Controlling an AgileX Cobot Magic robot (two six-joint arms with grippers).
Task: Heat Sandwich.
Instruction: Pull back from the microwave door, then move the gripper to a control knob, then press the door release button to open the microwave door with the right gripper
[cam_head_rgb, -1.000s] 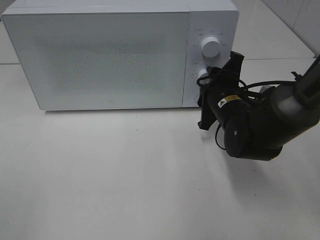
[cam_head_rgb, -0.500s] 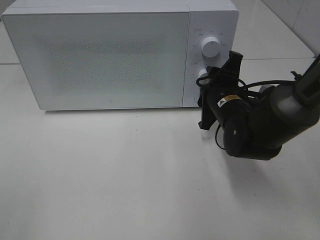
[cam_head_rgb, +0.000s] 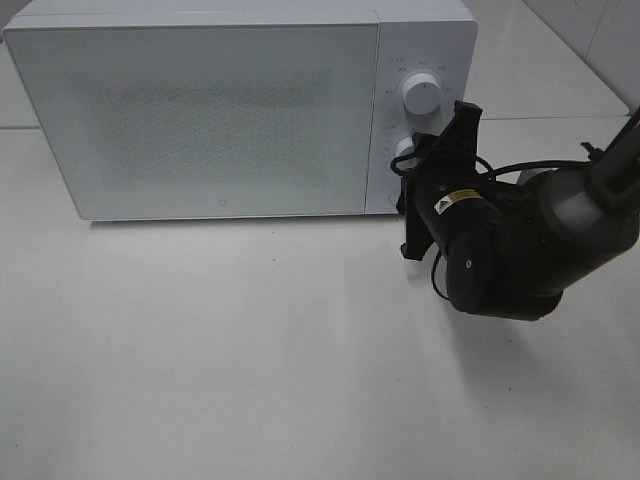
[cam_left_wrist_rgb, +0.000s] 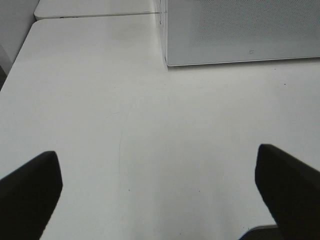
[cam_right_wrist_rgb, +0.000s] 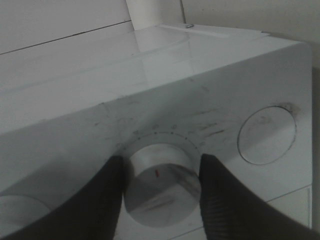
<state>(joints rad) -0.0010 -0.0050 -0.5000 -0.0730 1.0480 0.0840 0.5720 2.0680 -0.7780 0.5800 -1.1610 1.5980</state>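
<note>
The sandwich is out of view. The white microwave (cam_head_rgb: 200, 110) stands at the back of the table with its door closed. My right gripper (cam_head_rgb: 412, 160) is at the control panel, and in the right wrist view the right gripper (cam_right_wrist_rgb: 161, 162) has a dark finger pressed against each side of the lower knob (cam_right_wrist_rgb: 160, 185), which carries a small red mark. My left gripper (cam_left_wrist_rgb: 160, 200) does not show in the exterior view. In its wrist view it hangs wide open over the bare table, some way in front of the microwave (cam_left_wrist_rgb: 240, 30).
The upper knob (cam_head_rgb: 421, 94) sits just above the gripped one. The right arm's dark body (cam_head_rgb: 510, 250) lies over the table right of the microwave front. A seam (cam_left_wrist_rgb: 100, 14) divides the white tabletop (cam_head_rgb: 250, 350) from a second surface behind.
</note>
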